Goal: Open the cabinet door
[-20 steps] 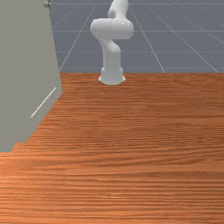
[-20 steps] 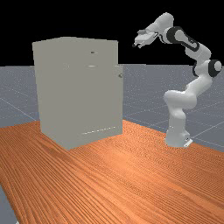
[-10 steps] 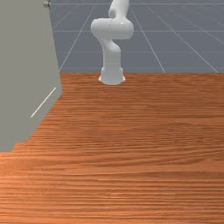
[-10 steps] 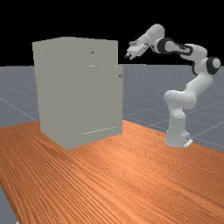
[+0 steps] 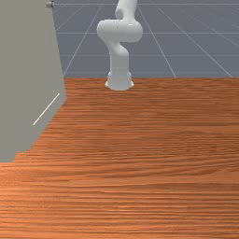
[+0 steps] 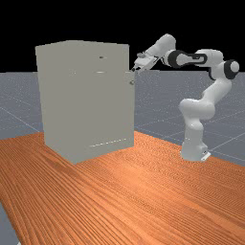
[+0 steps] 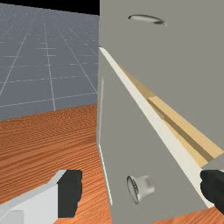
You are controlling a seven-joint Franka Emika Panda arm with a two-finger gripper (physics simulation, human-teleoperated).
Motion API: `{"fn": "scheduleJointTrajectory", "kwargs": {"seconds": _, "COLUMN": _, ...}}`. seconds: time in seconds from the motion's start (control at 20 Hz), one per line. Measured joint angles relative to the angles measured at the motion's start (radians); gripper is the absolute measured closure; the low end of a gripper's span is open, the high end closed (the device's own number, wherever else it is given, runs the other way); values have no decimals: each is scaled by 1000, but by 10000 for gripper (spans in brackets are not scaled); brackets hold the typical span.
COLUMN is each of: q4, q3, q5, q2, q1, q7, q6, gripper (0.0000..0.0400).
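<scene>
Far view: reaching toward the far view's left with the arm (image 6: 197,110), bent high over the wooden table (image 6: 143,191). Holding the gripper (image 6: 135,71) tilted downward at the upper part of the tall grey cabinet (image 6: 81,95), just above and beside the small round knob (image 6: 132,83) of the door. Cannot tell from here about any touch on the knob.

Wrist view: looking down past both fingers (image 7: 70,193), spread wide open and gripping nothing. See the knob in the span between them, about midway between the two fingers, with a visible gap to each. Also see the door (image 7: 127,135) in grey with a white edge (image 7: 148,111), carrying the knob close to its free end. Find it slightly ajar, set away from the cabinet along a narrow wedge, widening toward the gripper. Can see pale wood (image 7: 183,127) inside through that opening. Above the door, note a slim curved handle (image 7: 146,19) on another grey part of the cabinet.

Front view: find the cabinet at the front view's left, standing on the table, and the arm's base (image 5: 119,81) farther back at the table's far edge, to the right of the cabinet in that view.
</scene>
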Motion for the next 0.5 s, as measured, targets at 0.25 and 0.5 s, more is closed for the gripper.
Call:
{"fn": "scheduleJointTrajectory", "kwargs": {"seconds": 0.25, "q4": -6, "q3": -1, "q5": -8, "q2": -8, "q1": 4, "q7": -1, "q6": 2, "gripper": 0}}
{"fn": "scheduleJointTrajectory", "kwargs": {"seconds": 0.5, "q4": 32, "q3": -5, "q5": 3, "q2": -4, "q1": 6, "q7": 1, "q6": -23, "gripper": 0}}
